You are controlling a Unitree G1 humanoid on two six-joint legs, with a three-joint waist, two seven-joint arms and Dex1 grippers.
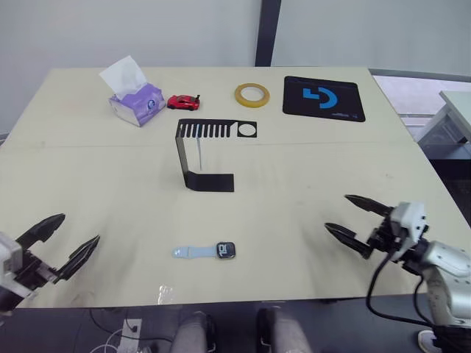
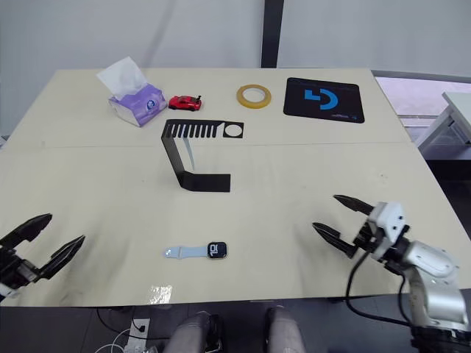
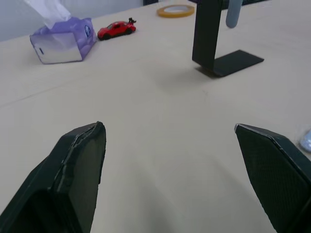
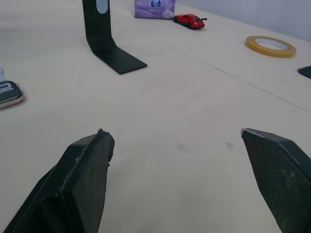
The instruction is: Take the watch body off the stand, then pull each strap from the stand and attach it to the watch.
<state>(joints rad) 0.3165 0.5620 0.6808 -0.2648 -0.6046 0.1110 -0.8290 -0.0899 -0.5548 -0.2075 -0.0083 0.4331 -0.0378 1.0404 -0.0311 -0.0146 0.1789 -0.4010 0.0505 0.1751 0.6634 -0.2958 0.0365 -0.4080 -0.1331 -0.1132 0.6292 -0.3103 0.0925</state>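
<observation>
Near the counter's front edge, well before the stand (image 1: 206, 154), lies the watch (image 1: 226, 250) with one strap (image 1: 193, 252) attached. Second strap (image 3: 233, 12) hangs from the stand. Both pincers, left (image 1: 62, 240) and right (image 1: 355, 221), are spread, empty. Risk: tugging tips the light stand.

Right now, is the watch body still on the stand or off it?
Off. The watch body lies flat on the table with one strap attached, in front of the stand, apart from it.
</observation>
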